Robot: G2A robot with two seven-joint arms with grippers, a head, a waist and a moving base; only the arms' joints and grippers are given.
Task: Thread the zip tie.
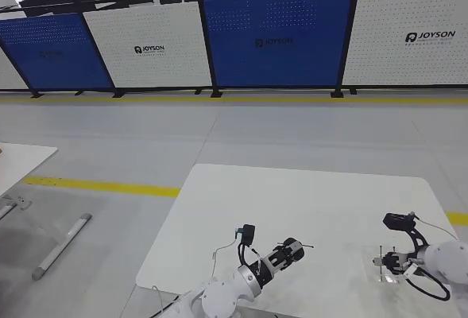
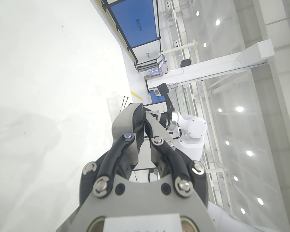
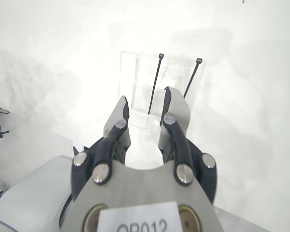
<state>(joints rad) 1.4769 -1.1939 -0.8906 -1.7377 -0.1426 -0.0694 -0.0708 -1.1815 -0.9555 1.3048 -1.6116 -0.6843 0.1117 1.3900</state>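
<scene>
Zip tie (image 3: 154, 83): a thin black strap propped in a clear holder (image 3: 126, 78), just ahead of the right pincer's gap, with its head end farthest from the pincer.
Handling: probably light, springy and slick, so grip the strap mid-length and leave the head and tail free.
Second zip tie (image 3: 192, 77): in the same holder, just outside one finger.
Right pincer (image 3: 146, 102): spread open and empty.
Left pincer (image 2: 143, 111): fingers closed together with a zip tie between them, well apart from the holder.
Views: the right wrist view shows the ties' heads, and the top view shows the spacing of both arms on the white surface (image 1: 297, 199).
</scene>
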